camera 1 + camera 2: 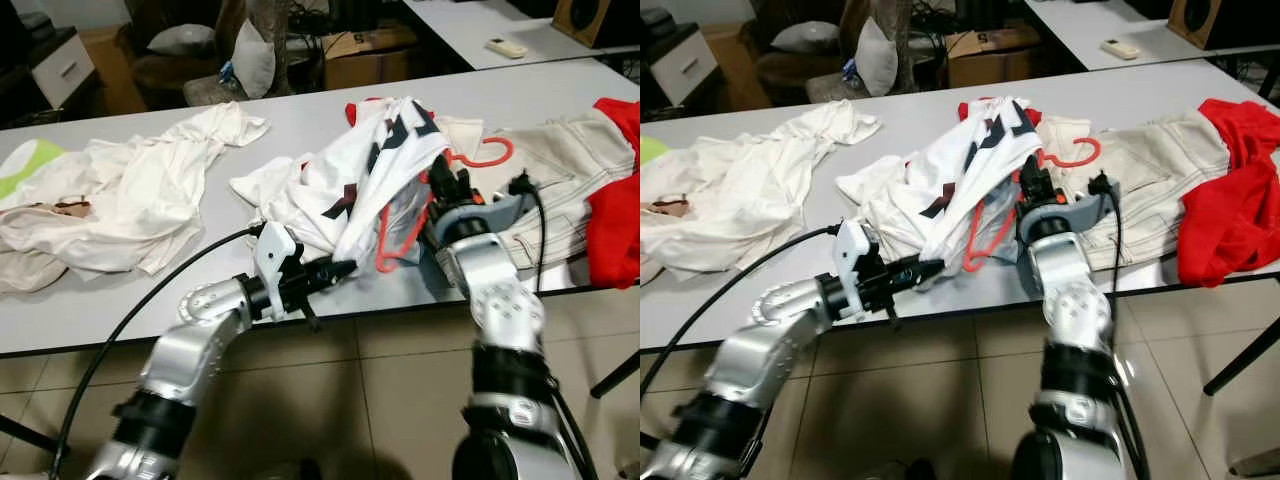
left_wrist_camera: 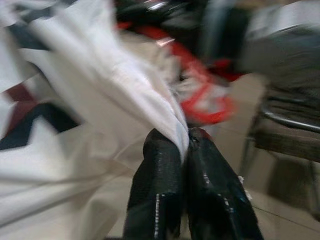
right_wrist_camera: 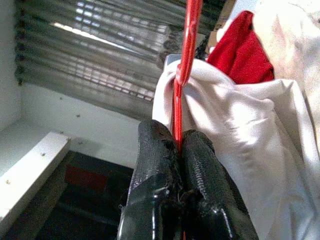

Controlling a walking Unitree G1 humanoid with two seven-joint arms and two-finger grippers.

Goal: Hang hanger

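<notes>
A red plastic hanger (image 1: pixel 396 248) sits inside a white shirt with dark patches (image 1: pixel 360 180) near the table's front edge, its hook (image 1: pixel 490 157) held up above beige cloth. My right gripper (image 1: pixel 441 182) is shut on the hanger's thin red bar (image 3: pixel 187 45), just right of the shirt. The left gripper (image 1: pixel 343 268) is shut on a fold of the shirt's lower edge (image 2: pixel 165 112), low at the front of the table. In the left wrist view the shirt runs between the two black fingers (image 2: pixel 160 175). Much of the hanger is hidden under the cloth.
A heap of white clothes (image 1: pixel 130 190) covers the left of the grey table (image 1: pixel 100 310). Beige trousers (image 1: pixel 560 170) and a red garment (image 1: pixel 615 200) lie to the right. A remote (image 1: pixel 506 46) rests on a second table behind. Tiled floor is below the front edge.
</notes>
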